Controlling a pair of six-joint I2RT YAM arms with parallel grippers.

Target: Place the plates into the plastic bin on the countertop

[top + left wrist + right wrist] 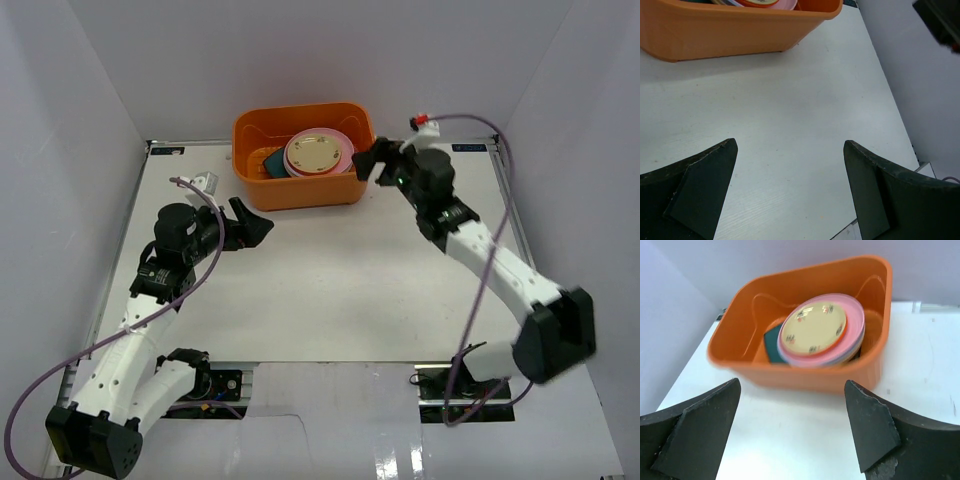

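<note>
The orange plastic bin stands at the back of the white countertop. Inside it the plates are stacked: a tan-yellow patterned plate lies on a pink one, and a teal square plate shows at the left under them. My right gripper hovers just outside the bin's right end, open and empty; in its wrist view the right gripper faces the bin's wall. My left gripper is open and empty over bare countertop, a little in front of the bin. No plate shows outside the bin.
White wall panels enclose the countertop on three sides. A small white fitting sits on my left arm near the bin's left end. Part of my right arm shows dark at the upper right of the left wrist view.
</note>
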